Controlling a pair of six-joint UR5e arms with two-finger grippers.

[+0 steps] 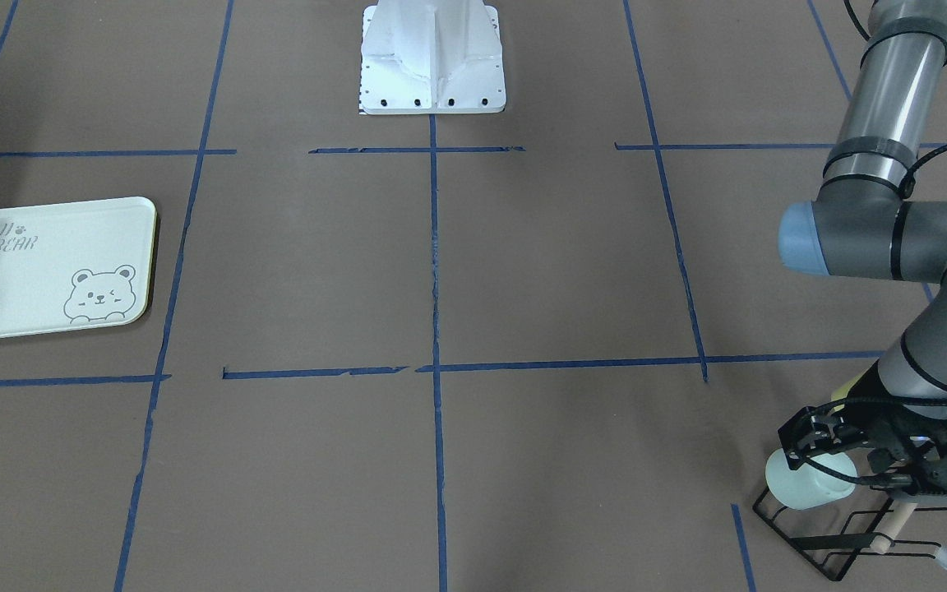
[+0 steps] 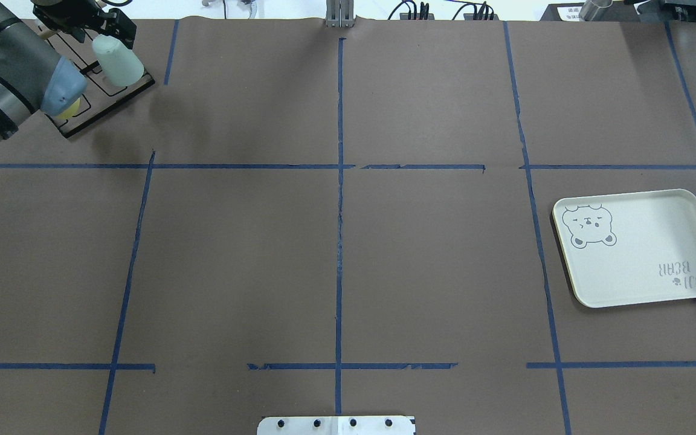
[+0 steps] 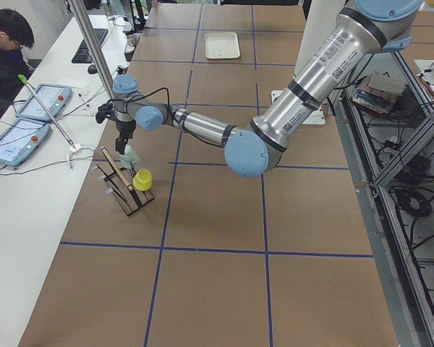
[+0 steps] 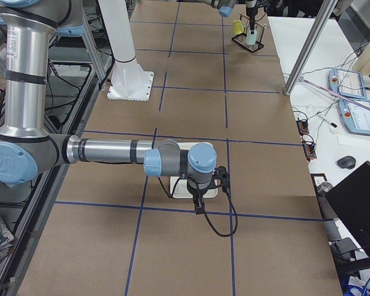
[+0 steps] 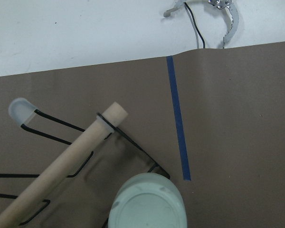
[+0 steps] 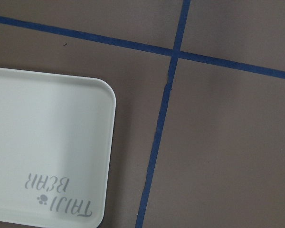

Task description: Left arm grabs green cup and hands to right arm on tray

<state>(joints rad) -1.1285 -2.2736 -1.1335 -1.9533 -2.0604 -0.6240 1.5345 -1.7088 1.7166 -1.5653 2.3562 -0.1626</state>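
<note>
Overhead exterior: left gripper [image 2: 111, 35] at green cup [image 2: 118, 63] on wire rack [image 1: 827, 541], well apart from tray [image 2: 638, 266] — closure unclear, likewise right gripper [image 4: 199, 206] by tray. Risks snagging rack prong on lift — toppling rack.

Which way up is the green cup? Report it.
Upside down, it seems: the green cup shows a closed, ringed base to the left wrist camera, sitting on the black wire rack.
</note>
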